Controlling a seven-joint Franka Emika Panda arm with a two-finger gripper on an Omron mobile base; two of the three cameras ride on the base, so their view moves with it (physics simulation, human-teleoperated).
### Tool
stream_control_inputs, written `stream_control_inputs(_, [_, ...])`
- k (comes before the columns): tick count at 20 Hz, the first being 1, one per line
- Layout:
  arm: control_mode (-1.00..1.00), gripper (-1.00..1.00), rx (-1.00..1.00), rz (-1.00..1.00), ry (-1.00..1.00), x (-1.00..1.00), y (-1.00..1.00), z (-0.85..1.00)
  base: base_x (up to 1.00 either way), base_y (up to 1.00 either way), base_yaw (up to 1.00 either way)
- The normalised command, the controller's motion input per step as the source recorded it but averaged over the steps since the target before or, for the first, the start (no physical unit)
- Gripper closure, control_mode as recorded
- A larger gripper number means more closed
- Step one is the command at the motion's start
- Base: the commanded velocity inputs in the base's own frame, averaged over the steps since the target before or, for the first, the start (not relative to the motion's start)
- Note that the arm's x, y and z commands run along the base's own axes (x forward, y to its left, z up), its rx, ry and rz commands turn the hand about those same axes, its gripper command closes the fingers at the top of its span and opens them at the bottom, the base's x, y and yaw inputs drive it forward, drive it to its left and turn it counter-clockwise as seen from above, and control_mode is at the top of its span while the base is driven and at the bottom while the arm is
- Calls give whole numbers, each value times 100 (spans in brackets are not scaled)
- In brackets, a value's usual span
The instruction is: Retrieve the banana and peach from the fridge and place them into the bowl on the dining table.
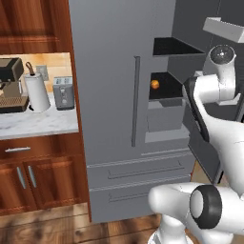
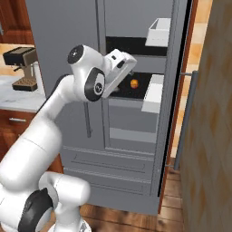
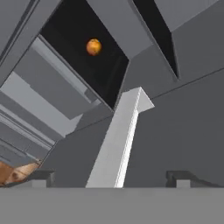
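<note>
The left base view shows a coffee machine (image 1: 12, 86) left of the fridge (image 1: 114, 105). Inside it, the peach (image 3: 93, 47) sits on a dark shelf. The gripper (image 3: 112, 176) is spread wide, holding nothing.

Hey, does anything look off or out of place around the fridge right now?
Nothing spilled or damaged. The fridge has its right door swung open, and the peach sits alone on a dark inner shelf. The end effector is open, empty, facing it.

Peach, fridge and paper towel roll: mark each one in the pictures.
peach (image 3: 93, 47), hand view, middle of the round orange fruit on the dark shelf.
fridge (image 1: 107, 71), left base view, flat grey front of the closed left door.
paper towel roll (image 1: 37, 93), left base view, white side of the roll.
</note>
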Motion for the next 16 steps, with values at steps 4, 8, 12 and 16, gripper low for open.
stream_control_inputs(4, [-100,-100,32,0,0,-13,88,-5,0,0,0])
stream_control_inputs(8, [-100,-100,44,0,0,-6,81,0,0,0,0])
stream_control_inputs(12, [-100,-100,44,0,-6,-6,79,-3,0,0,0])
stream_control_inputs(16, [-100,-100,31,0,-18,-3,86,-27,0,0,0])
